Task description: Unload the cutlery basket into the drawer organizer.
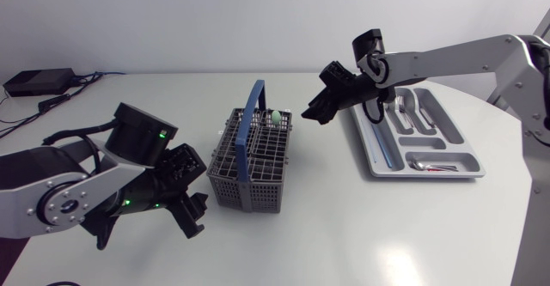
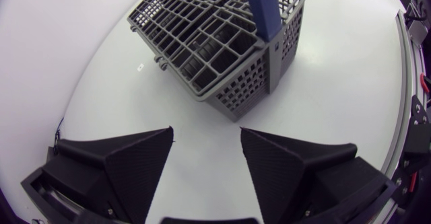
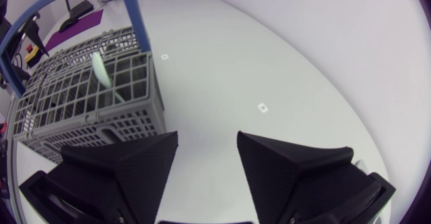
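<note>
Closest in, at the lower left of the head view: left gripper [image 1: 191, 190], low over the table [image 1: 284, 252], fingers spread wide with nothing between them. Probably moving to steady the cutlery basket [image 1: 249, 187] or simply to keep clear of it; just beside it, not touching. From its own wrist camera, likewise: basket [image 2: 249, 83] ahead of the open fingers, bare table in the gap.

Upper right of centre: right gripper [image 1: 325, 97], raised between basket and drawer organizer [image 1: 430, 176], tilted down toward the basket, also wide open and holding nothing. Seemingly placed so for a reach into the basket's nearer corner.

Task piece: pale-handled utensil [image 1: 276, 115], upright in a compartment by the blue handle [image 1: 249, 127], at the basket's upper right corner. In the right wrist view, utensil [image 3: 101, 69] ahead of the gripper [image 3: 207, 135] and off toward one finger's side, inside the basket wall [image 3: 101, 126], not between the fingers. Some cutlery [image 1: 404, 107] already in the organizer.
</note>
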Controlling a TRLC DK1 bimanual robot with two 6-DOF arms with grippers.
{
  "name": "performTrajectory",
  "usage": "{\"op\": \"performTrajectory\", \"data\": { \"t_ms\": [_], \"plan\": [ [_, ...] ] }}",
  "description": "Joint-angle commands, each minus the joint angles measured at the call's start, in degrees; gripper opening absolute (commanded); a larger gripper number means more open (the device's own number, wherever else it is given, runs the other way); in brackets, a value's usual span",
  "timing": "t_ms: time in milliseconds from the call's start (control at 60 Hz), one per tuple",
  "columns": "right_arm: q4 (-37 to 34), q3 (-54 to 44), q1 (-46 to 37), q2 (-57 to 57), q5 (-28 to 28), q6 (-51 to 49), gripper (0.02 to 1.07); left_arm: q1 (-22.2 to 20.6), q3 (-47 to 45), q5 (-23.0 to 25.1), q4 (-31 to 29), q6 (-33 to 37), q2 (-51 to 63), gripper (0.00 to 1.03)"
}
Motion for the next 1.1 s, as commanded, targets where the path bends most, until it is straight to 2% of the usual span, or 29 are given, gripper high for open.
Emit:
{"op": "performTrajectory", "data": {
  "t_ms": [0,150,317,483,767,1083],
  "plan": [
    [-1.9,4.9,1.2,4.0,0.1,4.1,0.33,-0.2,-1.7,0.0,1.9,1.5,2.9,0.51],
    [-6.1,13.0,2.1,9.0,-1.4,7.1,0.08,0.8,-1.8,0.0,7.3,2.2,6.6,0.3],
    [-11.3,18.9,3.1,13.3,-5.3,8.7,0.08,2.2,-1.6,0.0,13.7,3.4,11.0,0.19],
    [-14.8,17.9,3.5,12.5,-9.6,7.2,0.08,4.6,-1.0,0.0,17.7,4.4,14.6,0.18],
    [-15.3,2.6,3.7,2.2,-12.0,1.6,0.08,8.8,0.5,0.4,19.9,6.4,15.0,0.18],
    [-10.4,-17.5,3.2,-10.8,-11.6,-0.5,0.08,12.1,6.1,2.1,22.0,7.0,19.1,0.18]
  ]
}}
